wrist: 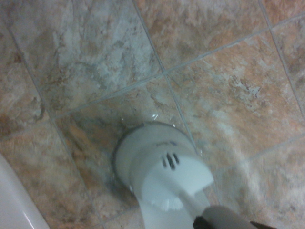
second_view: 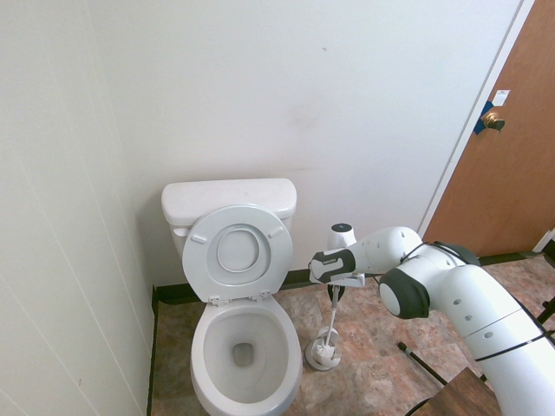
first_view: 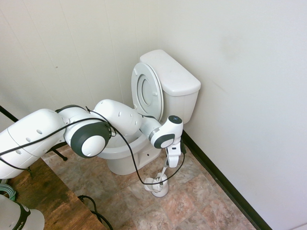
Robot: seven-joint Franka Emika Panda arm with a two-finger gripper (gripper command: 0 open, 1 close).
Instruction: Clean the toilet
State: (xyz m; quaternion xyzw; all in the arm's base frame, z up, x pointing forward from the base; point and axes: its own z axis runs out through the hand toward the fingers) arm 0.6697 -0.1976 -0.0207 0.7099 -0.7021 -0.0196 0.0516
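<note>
So there's one toilet (second_view: 238, 347), glossy white ceramic, sitting in the corner against the wall: oval bowl, ring seat and round lid both flipped up against the boxy rectangular tank. Floor (second_view: 381, 347) is mottled brown and grey stone-look tile with thin grout lines, walls are plain white, plus one wooden door (second_view: 503, 156) with a brass knob. Right beside the bowl on the floor is one small white plastic brush holder (second_view: 323, 351), rounded and dome-ish, with a few little slots in its hood. One toilet brush (second_view: 332, 316) stands in it, thin white handle sticking straight up. The gripper (second_view: 336, 290) points straight down over it, jaws closed right in, pinched on the top of the brush handle.
</note>
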